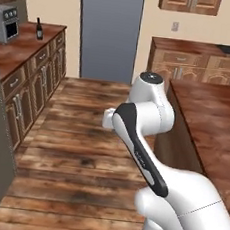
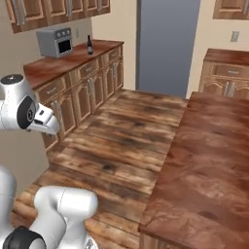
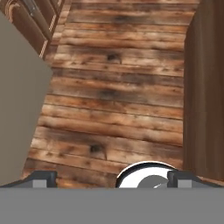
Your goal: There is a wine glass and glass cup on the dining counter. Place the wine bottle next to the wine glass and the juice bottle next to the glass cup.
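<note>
Arm: white, folded up close to the base cameras, elbow raised over the plank floor [image 1: 83, 149]; it rises from 5 o'clock in the left base view and from 7 o'clock in the right base view.
Gripper: seen in the hand view [image 3: 112, 178], pointing down at the floor planks, its two dark fingertips [image 3: 41, 178] far apart at 7 and 5 o'clock, spread wide with nothing between them.
Dining counter: reddish-brown wood top [image 2: 209, 160] at 3 to 5 o'clock in the right base view, and at 3 o'clock in the left base view [image 1: 212, 117]; its dark wood side runs along 3 o'clock in the hand view.
Wine bottle: slim, dark, upright [image 1: 39, 29] on the narrower side counter [image 1: 24, 44] at 10 o'clock in the left base view; at 11 o'clock in the right base view [image 2: 89, 45], well apart from the arm and across the floor from the dining counter.
Toaster oven: grey box [image 2: 55, 42] on the same side counter, near the wine bottle, on the side nearer the base.
Doorway: grey panel [image 1: 109, 31] at 12 o'clock, beyond the floor.
</note>
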Robot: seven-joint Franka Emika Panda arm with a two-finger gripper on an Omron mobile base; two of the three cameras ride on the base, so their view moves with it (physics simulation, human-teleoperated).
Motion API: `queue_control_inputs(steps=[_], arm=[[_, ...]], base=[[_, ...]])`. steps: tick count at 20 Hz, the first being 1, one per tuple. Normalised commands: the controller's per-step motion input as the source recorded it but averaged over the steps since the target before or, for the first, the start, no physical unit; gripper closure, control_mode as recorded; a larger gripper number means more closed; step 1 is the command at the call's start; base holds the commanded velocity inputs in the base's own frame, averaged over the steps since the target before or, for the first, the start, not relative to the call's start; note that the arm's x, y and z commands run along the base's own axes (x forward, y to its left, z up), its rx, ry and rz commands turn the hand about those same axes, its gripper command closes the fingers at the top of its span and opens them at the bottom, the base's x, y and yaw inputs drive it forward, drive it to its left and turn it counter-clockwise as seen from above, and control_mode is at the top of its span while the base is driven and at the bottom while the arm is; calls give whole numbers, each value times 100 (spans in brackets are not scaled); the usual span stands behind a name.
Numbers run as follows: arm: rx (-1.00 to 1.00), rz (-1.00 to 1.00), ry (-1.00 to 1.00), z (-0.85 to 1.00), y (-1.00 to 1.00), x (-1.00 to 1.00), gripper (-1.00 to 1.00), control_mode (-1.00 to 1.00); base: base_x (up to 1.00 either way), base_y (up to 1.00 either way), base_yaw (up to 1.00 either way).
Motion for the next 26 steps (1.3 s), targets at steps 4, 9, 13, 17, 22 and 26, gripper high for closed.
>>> queue_control_inputs(steps=[4,9,13,17,22,26], arm=[[0,0,0,0,0,0,-100,100],[0,0,0,0,0,0,-100,100],[0,0,0,0,0,0,-100,100],[0,0,0,0,0,0,-100,100],[0,0,0,0,0,0,-100,100],[0,0,0,0,0,0,-100,100]], base=[[80,35,-23],[81,32,-23],[82,29,-19],[83,21,-15],[90,20,-6],[92,15,0]])
